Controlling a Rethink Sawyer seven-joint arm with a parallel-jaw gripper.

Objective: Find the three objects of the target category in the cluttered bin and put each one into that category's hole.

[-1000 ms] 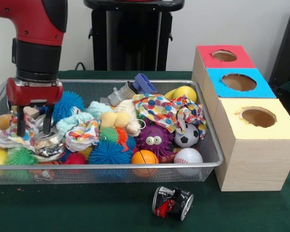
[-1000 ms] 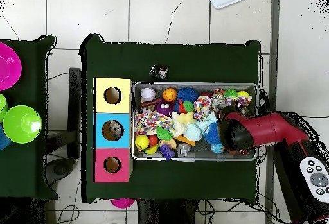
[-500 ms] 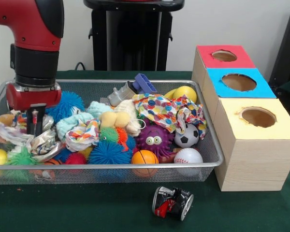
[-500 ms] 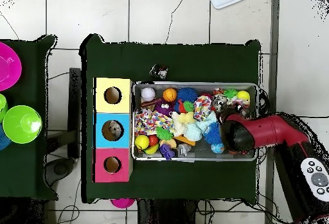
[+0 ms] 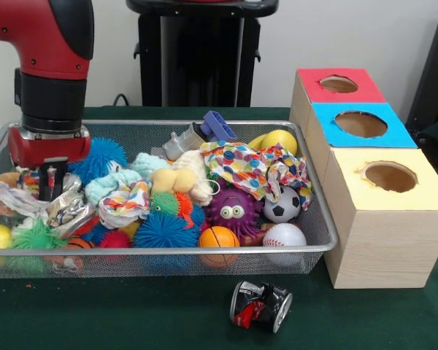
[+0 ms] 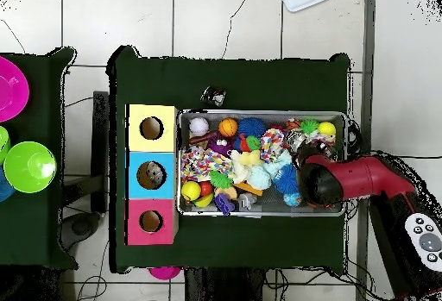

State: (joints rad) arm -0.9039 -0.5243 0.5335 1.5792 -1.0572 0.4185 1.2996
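Gripper [image 5: 55, 182]: closed on a crushed silver can [image 5: 67, 211] at the left end of the wire bin [image 5: 317, 226], front view.
Second can [image 5: 260, 305]: crushed, red and black, on the tabletop just outside the bin's near edge.
Boxes: 3 holes, red [image 5: 339, 84], blue [image 5: 360, 124], yellow [image 5: 390, 176], beside the bin's right end.

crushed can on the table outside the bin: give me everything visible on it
The crushed can lies on its side on the green table cloth, just in front of the wire bin and apart from it. It looks like thin metal, dented and buckled, mostly black with red patches and some white marking; a silvery round end rim faces right. Nothing touches it but the cloth. In the overhead view it shows as a small dark shape beyond the bin's edge. The gripper is far from it, down among the bin's clutter.
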